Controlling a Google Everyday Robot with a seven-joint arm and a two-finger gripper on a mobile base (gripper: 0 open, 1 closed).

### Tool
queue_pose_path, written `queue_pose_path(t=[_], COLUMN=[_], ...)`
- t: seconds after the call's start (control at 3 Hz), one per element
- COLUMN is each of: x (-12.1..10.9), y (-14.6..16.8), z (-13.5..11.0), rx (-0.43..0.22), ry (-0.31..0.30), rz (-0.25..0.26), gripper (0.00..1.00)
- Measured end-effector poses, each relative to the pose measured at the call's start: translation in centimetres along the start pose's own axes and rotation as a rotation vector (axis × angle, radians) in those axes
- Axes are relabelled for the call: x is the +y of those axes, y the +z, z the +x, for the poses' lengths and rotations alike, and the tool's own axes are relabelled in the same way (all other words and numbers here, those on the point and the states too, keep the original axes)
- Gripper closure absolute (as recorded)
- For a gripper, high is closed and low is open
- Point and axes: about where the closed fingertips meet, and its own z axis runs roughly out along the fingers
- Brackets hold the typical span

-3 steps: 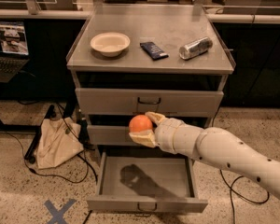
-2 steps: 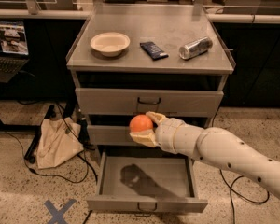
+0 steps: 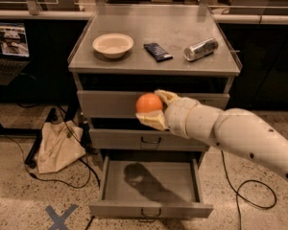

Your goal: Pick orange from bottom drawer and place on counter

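My gripper (image 3: pixel 150 107) is shut on the orange (image 3: pixel 148 103), a small round fruit held in the air in front of the top drawer's panel, just below the counter's front edge. The cream arm reaches in from the lower right. Below, the bottom drawer (image 3: pixel 116 180) stands pulled out, a shallow grey tray with only the arm's shadow on its floor. The counter (image 3: pixel 173 28) is the flat grey top of the cabinet.
On the counter stand a cream bowl (image 3: pixel 113 45) at the left, a dark snack packet (image 3: pixel 158 51) in the middle and a silver can (image 3: pixel 200 49) lying on its side at the right. A beige bag (image 3: pixel 58 147) and cables lie on the floor at the left.
The gripper with the orange has risen from the middle drawer's height to the top drawer's panel. Nothing else has moved.
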Motion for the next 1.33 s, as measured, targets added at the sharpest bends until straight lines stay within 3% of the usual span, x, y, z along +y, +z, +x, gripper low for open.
queue_pose_path(t=[0.33,0.67,1.0,1.33], x=[-3.7,-8.7,-11.6,-14.9], y=[-2.3,-3.8,-3.6,-2.1], z=[-6.7,-12.9,-14.9,-13.2], rx=[-0.05,-0.127,-0.151,-0.127], ry=[-0.086,-0.149,-0.158,-0.12], rz=[0.071,0.184,0.253,0.31], gripper=[1.0,1.0,1.0,1.0])
